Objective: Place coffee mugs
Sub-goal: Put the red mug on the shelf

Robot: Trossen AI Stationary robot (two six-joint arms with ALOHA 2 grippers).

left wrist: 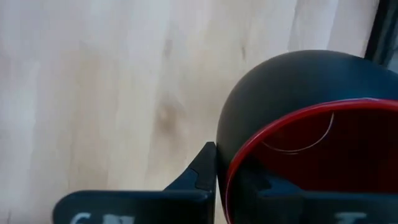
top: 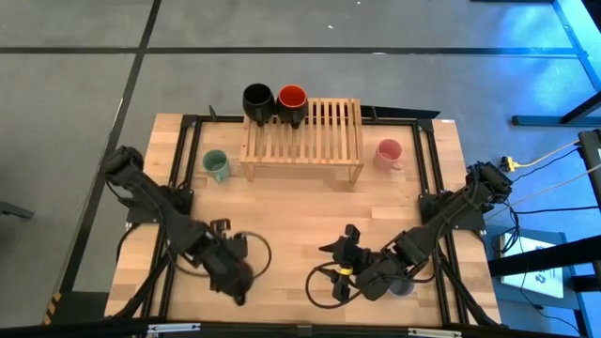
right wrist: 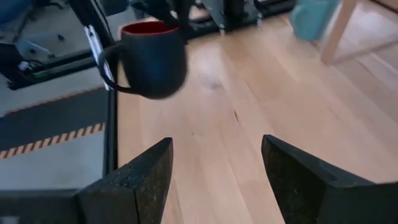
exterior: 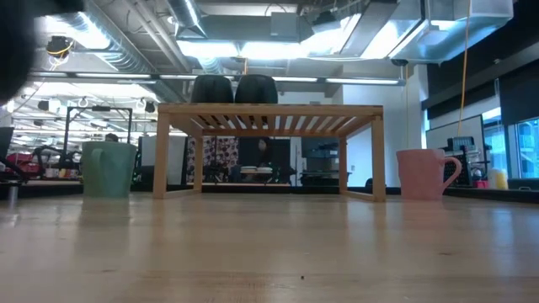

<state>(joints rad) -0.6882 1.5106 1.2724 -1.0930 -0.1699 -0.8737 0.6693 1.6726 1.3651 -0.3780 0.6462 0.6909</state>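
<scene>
My left hand (top: 235, 272) is gripping the dark red mug (right wrist: 152, 57) by its rim, lifted off the desk (top: 282, 225); my right hand (right wrist: 214, 180) is partly open nearby; the mug's handle is half hidden.

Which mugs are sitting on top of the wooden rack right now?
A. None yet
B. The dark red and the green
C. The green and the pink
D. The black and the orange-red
D: the high view shows the black mug and the orange-red mug side by side on the far left end of the wooden rack, while the green mug and pink mug stand on the table beside it.
</scene>
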